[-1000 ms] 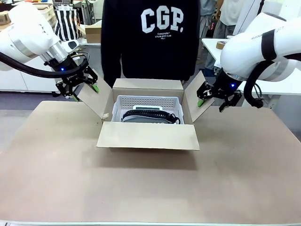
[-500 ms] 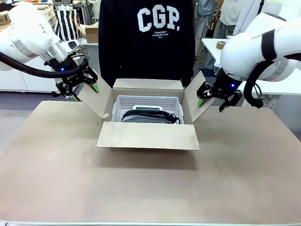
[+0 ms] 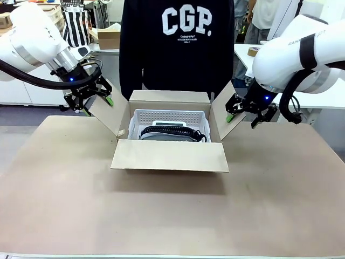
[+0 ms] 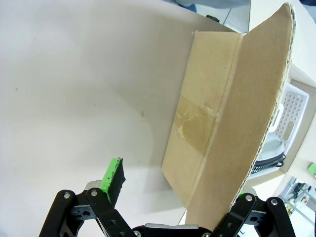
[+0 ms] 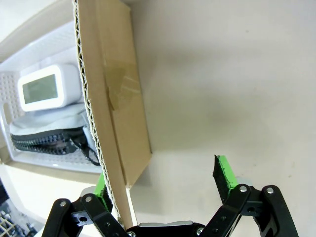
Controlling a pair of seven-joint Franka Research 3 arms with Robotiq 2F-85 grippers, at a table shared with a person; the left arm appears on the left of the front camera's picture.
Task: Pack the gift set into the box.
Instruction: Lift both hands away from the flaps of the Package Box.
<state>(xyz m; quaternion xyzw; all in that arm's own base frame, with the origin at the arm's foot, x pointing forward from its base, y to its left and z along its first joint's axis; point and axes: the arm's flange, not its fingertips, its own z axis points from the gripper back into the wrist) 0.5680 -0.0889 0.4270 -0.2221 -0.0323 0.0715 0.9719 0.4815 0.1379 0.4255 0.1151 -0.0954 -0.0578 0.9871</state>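
Note:
The box (image 3: 170, 155) stands mid-table with all four flaps open. Inside it a white perforated basket (image 3: 141, 115) holds the gift set (image 3: 167, 133), a grey pouch with a black zipper (image 5: 47, 140), and a white device with a screen (image 5: 42, 89). My left gripper (image 3: 98, 106) is open at the left flap (image 3: 110, 116), and in the left wrist view that flap (image 4: 222, 123) passes between my fingers (image 4: 112, 175). My right gripper (image 3: 241, 121) is open at the right flap (image 3: 222, 114), whose edge (image 5: 98, 128) runs down beside one green pad (image 5: 223, 174).
A person in a black sweatshirt (image 3: 178, 43) stands right behind the box at the far side. The brown table surface (image 3: 172, 210) in front of the box is bare. Other tables and clutter lie farther back.
The person behind the box has shifted slightly sideways. Both arms and the box have stayed still.

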